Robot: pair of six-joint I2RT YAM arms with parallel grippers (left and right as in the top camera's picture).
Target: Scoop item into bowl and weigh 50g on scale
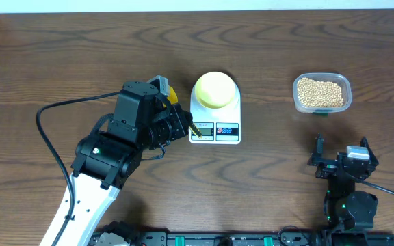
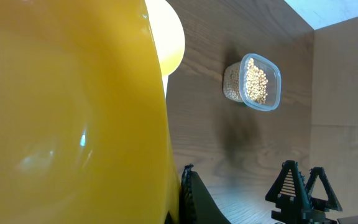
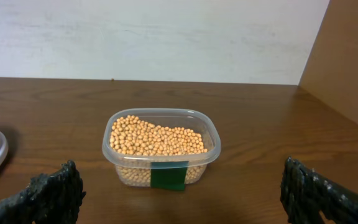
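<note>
The surface (image 1: pixel 60 55) is carrying the scale (image 1: pixel 214 116) at its middle. Beside it, my left tool (image 1: pixel 190 128) is clamping the yellow scoop (image 2: pixel 67 112). My right tool (image 1: pixel 340 152) is gaping wide and holding nothing, facing the clear tub (image 3: pixel 114 134). The bowl (image 1: pixel 215 89) is sitting on the scale, and the beans (image 3: pixel 157 138) are lying in the tub.

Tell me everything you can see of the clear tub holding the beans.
The clear tub is a rounded-rectangular plastic container with a lipped rim and no lid, upright on the wooden table at the far right, well apart from the scale. Tan round beans fill it nearly to the rim. A dark green label sits on its near wall. Nothing touches it; the open right pincer stands short of it.
</note>
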